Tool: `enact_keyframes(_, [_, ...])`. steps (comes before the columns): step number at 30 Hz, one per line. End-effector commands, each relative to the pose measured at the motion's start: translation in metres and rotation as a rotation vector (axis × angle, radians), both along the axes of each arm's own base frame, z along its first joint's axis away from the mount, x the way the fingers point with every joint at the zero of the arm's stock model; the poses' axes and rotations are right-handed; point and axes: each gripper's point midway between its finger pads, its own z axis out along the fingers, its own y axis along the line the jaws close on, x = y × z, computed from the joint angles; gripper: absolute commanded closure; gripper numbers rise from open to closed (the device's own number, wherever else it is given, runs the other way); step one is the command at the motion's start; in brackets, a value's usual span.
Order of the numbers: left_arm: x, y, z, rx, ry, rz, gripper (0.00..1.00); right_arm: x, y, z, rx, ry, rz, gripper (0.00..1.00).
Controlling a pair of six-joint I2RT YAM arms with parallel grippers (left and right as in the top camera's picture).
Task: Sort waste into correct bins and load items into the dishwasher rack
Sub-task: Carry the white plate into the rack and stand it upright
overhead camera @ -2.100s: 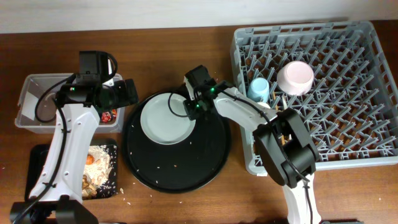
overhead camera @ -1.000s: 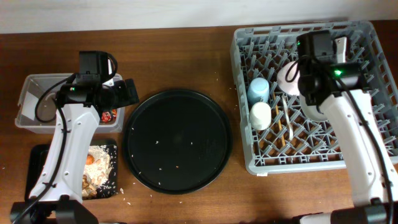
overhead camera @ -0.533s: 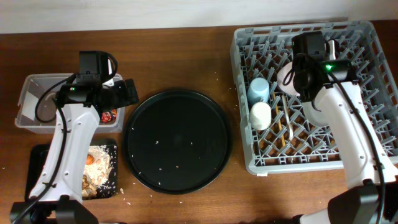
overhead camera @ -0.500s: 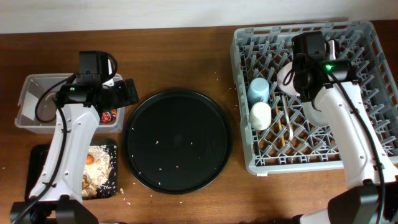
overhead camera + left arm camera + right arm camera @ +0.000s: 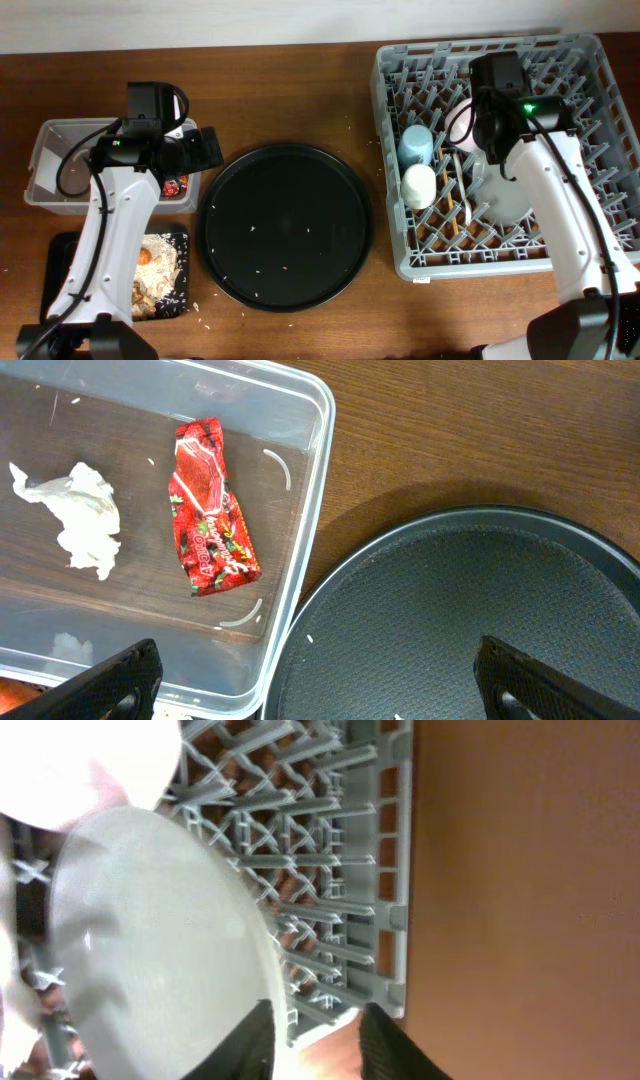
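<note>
The grey dishwasher rack (image 5: 590, 90) holds the blue cup (image 5: 415, 143), the cream cup (image 5: 418, 185), the pinkish bowl (image 5: 460, 122), the chopsticks (image 5: 452, 205) and the grey-green plate (image 5: 505, 195). My right gripper (image 5: 483, 150) is above the plate, open, with the plate's rim (image 5: 150, 940) beside its left finger (image 5: 320, 1045). My left gripper (image 5: 205, 148) hangs open and empty (image 5: 320, 690) over the edge of the clear tub (image 5: 45, 160). The tub (image 5: 300, 560) holds the red wrapper (image 5: 210, 510) and the white tissue (image 5: 80, 515). The shallow black tray (image 5: 65, 245) holds food scraps (image 5: 160, 270) and the carrot (image 5: 147, 256).
The big round black tray (image 5: 285, 225) lies between the tub and the rack, bare but for crumbs; its rim shows in the left wrist view (image 5: 470, 620). The rack's outer wall (image 5: 390, 870) borders bare wooden table (image 5: 530, 900) on the right.
The plate has left the round tray and now rests in the rack, lying lower and showing more than half a second ago. The right arm has moved up and across from the round tray to the rack. The left arm has not moved.
</note>
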Motion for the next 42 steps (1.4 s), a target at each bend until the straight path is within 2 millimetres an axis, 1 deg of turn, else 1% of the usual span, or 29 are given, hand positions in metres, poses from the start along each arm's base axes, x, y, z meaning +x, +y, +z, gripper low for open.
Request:
enact_keyframes(1, [0.001,0.001,0.003,0.006,-0.009,0.010,0.01,0.000,0.005,-0.007,0.054,0.002,0.009,0.47])
enact_keyframes(2, [0.001,0.001,0.003,0.006,-0.009,0.010,0.01,0.001,0.005,-0.006,0.056,-0.005,0.007,0.30])
enact_keyframes(3, [0.001,0.001,0.003,0.006,-0.009,0.010,0.01,0.004,0.006,-0.004,0.057,-0.023,0.007,0.20])
enact_keyframes(5, [0.001,0.001,0.003,0.006,-0.009,0.010,0.01,0.007,0.006,0.008,0.074,-0.088,-0.019,0.19])
enact_keyframes(6, [0.001,0.001,0.003,0.006,-0.009,0.010,0.01,0.009,0.008,0.022,0.096,-0.144,-0.027,0.19])
enact_keyframes(7, [0.001,0.001,0.003,0.006,-0.009,0.010,0.01,0.013,0.022,0.031,0.195,-0.185,0.018,0.19])
enact_keyframes(8, [0.001,0.001,0.003,0.006,-0.009,0.010,0.01,0.018,0.051,0.035,0.362,-0.214,0.103,0.06])
enact_keyframes(9, [0.001,0.001,0.003,0.006,-0.009,0.010,0.01,0.022,0.090,0.041,0.570,-0.234,0.220,0.01])
enact_keyframes(10, [0.001,0.001,0.003,0.006,-0.009,0.010,0.01,0.023,0.105,0.043,0.646,-0.237,0.265,0.01])
enact_keyframes(12, [0.001,0.001,0.003,0.006,-0.009,0.010,0.01,0.023,0.124,0.039,0.745,-0.214,0.315,0.01])
enact_keyframes(24, [0.001,0.001,0.003,0.006,-0.009,0.010,0.01,0.024,0.125,0.038,0.752,-0.211,0.317,0.01])
enact_keyframes(26, [0.001,0.001,0.003,0.006,-0.009,0.010,0.01,0.024,0.125,0.036,0.750,-0.204,0.314,0.01])
enact_keyframes(28, [0.001,0.001,0.003,0.006,-0.009,0.010,0.01,0.022,0.125,0.040,0.749,-0.216,0.318,0.01])
enact_keyframes(29, [0.001,0.001,0.003,0.006,-0.009,0.010,0.01,0.019,0.125,0.047,0.748,-0.234,0.325,0.01])
enact_keyframes(30, [0.001,0.001,0.003,0.006,-0.009,0.010,0.01,0.013,0.124,0.061,0.745,-0.271,0.339,0.01])
enact_keyframes(32, [0.001,0.001,0.003,0.006,-0.009,0.010,0.01,-0.012,0.122,0.105,0.735,-0.390,0.385,0.01])
enact_keyframes(33, [0.001,0.001,0.003,0.006,-0.009,0.009,0.01,-0.033,0.121,0.133,0.726,-0.474,0.417,0.01])
enact_keyframes(35, [0.001,0.001,0.003,0.006,-0.009,0.009,0.01,-0.080,0.117,0.184,0.706,-0.638,0.479,0.01])
enact_keyframes(36, [0.001,0.001,0.003,0.006,-0.009,0.009,0.01,-0.101,0.115,0.202,0.696,-0.705,0.504,0.01])
enact_keyframes(37, [0.001,0.001,0.003,0.006,-0.009,0.009,0.01,-0.127,0.113,0.220,0.686,-0.781,0.532,0.01])
enact_keyframes(39, [0.001,0.001,0.003,0.006,-0.009,0.008,0.01,-0.171,0.110,0.242,0.667,-0.896,0.573,0.01])
enact_keyframes(40, [0.001,0.001,0.003,0.006,-0.009,0.008,0.01,-0.202,0.107,0.249,0.655,-0.966,0.598,0.01])
enact_keyframes(41, [0.001,0.001,0.003,0.006,-0.009,0.008,0.01,-0.228,0.105,0.251,0.645,-1.020,0.618,0.01])
enact_keyframes(42, [0.001,0.001,0.003,0.006,-0.009,0.008,0.01,-0.248,0.104,0.248,0.637,-1.060,0.632,0.01])
